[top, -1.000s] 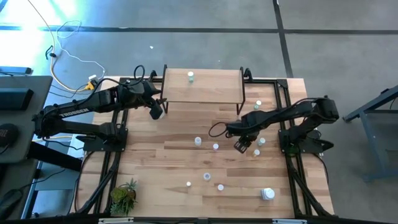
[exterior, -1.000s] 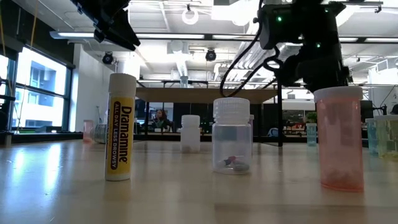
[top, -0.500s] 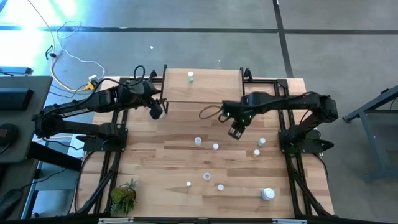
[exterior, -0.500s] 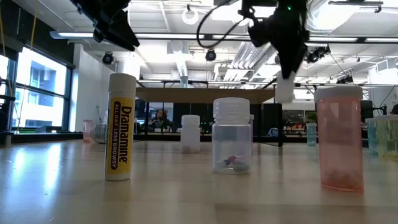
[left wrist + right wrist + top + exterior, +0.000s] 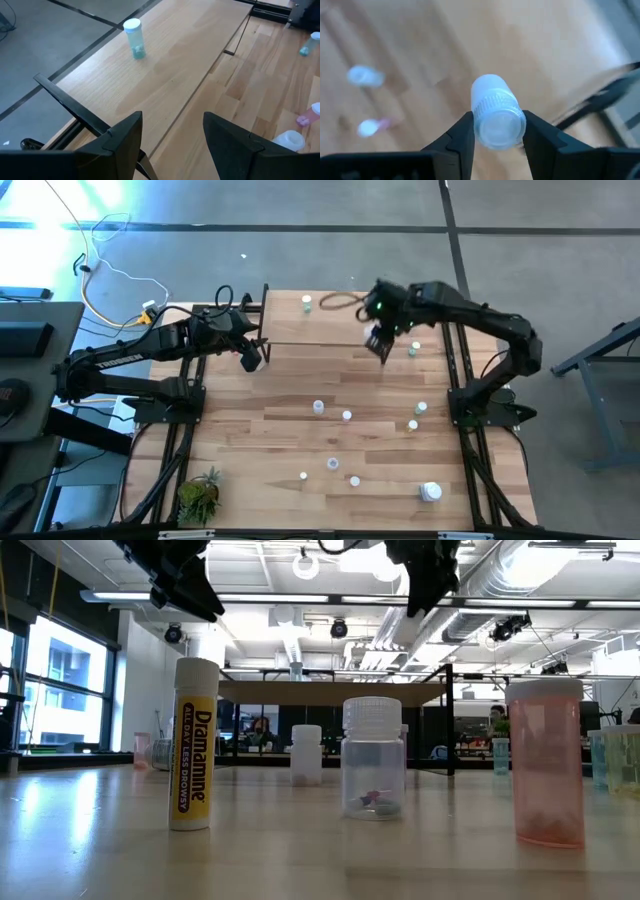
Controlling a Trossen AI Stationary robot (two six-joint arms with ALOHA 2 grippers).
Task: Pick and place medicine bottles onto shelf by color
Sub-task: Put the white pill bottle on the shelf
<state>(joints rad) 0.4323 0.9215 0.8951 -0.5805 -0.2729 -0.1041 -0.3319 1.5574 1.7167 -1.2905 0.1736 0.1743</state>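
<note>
My right gripper (image 5: pixel 381 345) hangs over the right front edge of the shelf (image 5: pixel 325 320), a light wooden board on black legs, and is shut on a tiny white-capped bottle (image 5: pixel 496 112). My left gripper (image 5: pixel 251 360) waits open by the shelf's left front corner; its fingers (image 5: pixel 172 135) are apart in the left wrist view. One pale-capped bottle (image 5: pixel 306 303) stands upright on the shelf's far edge, also seen as a bottle (image 5: pixel 134 37) from the left wrist. Several more small bottles (image 5: pixel 347 416) stand on the tabletop. My right gripper pinches the small bottle between its two fingers (image 5: pixel 465 132) at the ribbed cap end (image 5: pixel 481 116). The cap faces the wrist camera and the body reaches out past the fingertips. The bottle is lifted clear, over the wood below.
A larger white bottle (image 5: pixel 431 492) stands near the table's near right corner and a potted plant (image 5: pixel 198 495) near the near left corner. One bottle (image 5: pixel 415 348) stands right of the shelf. In the low view a yellow-labelled tube (image 5: pixel 194 745), a clear bottle (image 5: pixel 372 772) and a pink bottle (image 5: pixel 545 762) stand close.
My right gripper has risen from the bottles at the table's middle right and swung toward the far edge, ending over the shelf's right front. The small white-capped bottle has gone with it, lifted clear of the table.
</note>
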